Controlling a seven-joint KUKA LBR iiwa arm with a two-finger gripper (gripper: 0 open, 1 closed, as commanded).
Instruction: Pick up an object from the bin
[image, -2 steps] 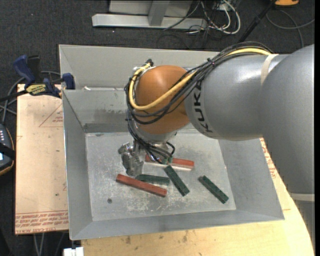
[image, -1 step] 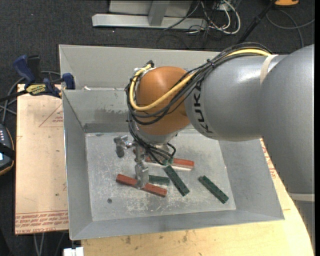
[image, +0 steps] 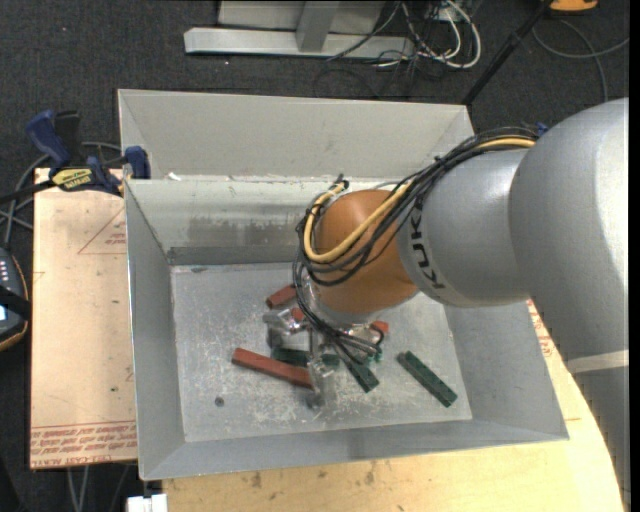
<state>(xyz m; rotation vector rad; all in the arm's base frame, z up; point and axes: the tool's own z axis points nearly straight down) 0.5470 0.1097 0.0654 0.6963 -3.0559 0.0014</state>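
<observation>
The front wall of the grey bin (image: 350, 445) lies nearest. Between it and the pincer (image: 320, 388) there is a strip of bare floor, dusted with pale scratches. The pincer stands low, close to the floor in the middle of the bin. Whether it is open or closed, and whether it holds anything, I cannot tell.

Just left of the pincer lies a long red-brown bar (image: 265, 364), flat on the floor, its right end at the pincer tip. I cannot tell if they touch. Further left, the floor is free up to the left wall.

Just right of the pincer lies a short dark green bar (image: 364, 376). Further right, apart from it, a longer dark green bar (image: 428, 378) lies slantwise with some free floor around it.

Behind the pincer a dark green piece (image: 290, 354) is partly hidden by the wrist, and beyond it, to the left, is a small red-brown piece (image: 280, 297). From there the floor is bare up to the back wall.

Above the pincer is the orange cover (image: 365, 270) with yellow and black cables (image: 330, 255). The grey arm (image: 480, 230) bears the letters "KUK".
</observation>
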